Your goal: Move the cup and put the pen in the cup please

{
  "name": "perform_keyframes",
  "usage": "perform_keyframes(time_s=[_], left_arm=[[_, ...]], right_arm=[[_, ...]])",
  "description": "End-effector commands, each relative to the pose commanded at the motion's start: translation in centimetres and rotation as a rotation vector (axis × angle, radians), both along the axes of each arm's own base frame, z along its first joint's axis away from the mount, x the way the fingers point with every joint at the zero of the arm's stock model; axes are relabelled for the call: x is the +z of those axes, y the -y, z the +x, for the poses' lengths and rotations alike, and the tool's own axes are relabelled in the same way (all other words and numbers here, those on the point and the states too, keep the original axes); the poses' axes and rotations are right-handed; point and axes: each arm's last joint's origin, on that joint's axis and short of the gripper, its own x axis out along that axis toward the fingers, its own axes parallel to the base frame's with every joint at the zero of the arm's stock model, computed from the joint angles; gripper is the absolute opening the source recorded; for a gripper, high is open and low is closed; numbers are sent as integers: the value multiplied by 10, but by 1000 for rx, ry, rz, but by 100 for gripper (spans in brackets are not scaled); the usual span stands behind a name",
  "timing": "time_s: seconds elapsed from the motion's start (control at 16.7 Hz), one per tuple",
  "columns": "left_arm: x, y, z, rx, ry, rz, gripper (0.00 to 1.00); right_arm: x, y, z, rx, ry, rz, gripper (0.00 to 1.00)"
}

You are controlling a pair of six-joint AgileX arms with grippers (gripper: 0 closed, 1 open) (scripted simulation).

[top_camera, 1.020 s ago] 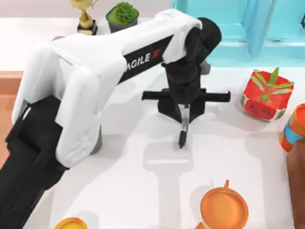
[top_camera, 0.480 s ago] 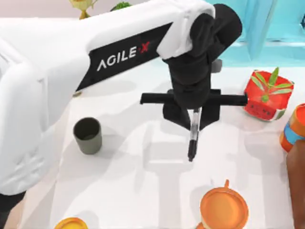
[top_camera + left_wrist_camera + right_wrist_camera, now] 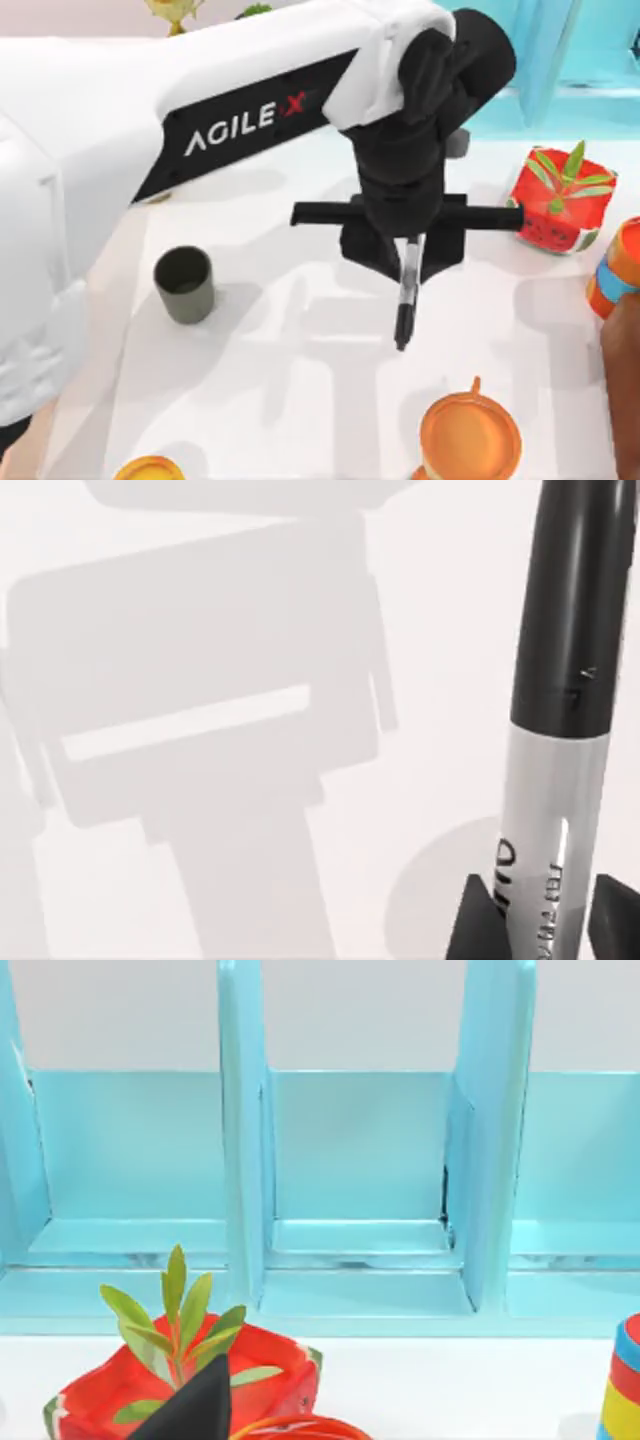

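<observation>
Toward the tabletop's left edge, about mid-depth: the cup (image 3: 184, 284), upright, mouth open, a plain matte olive-grey cylinder with no handle. Probably light and rigid, with a mouth several times wider than a marker, yet easily tipped by an off-centre drop.

Near the middle of the tabletop, lifted clear of the white surface: the pen (image 3: 405, 295), hanging cap-down from the left gripper (image 3: 410, 250), well apart from the cup. Clamped by the fingers (image 3: 475, 920) on the white labelled barrel, black cap end free below; glossy round plastic, stiff, light, likely a little slippery, so a grip on the mid-barrel as here seems sound. Longer than the cup is tall, hence likely to lean against the rim once in.

Along the front edge: an orange mug (image 3: 470, 438) with a handle, smooth and glossy. Toward the right edge: a red watermelon-patterned planter (image 3: 558, 205) with green leaves, then an orange container (image 3: 616, 268) banded in blue. Beyond, along the back: a turquoise shelf unit (image 3: 360, 1190) with flat dividers, faced by the parked right arm's camera.
</observation>
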Motion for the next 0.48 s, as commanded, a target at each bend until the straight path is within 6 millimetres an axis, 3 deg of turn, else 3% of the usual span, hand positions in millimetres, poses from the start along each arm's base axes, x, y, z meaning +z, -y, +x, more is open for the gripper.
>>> perform_keyframes(time_s=[0.3, 0.48], left_arm=[[35, -37, 15, 85, 155, -121, 0], [68, -62, 8, 76, 337, -253, 0]], right_arm=[[0, 0, 0, 0, 0, 0, 100], [0, 0, 0, 0, 0, 0, 100]])
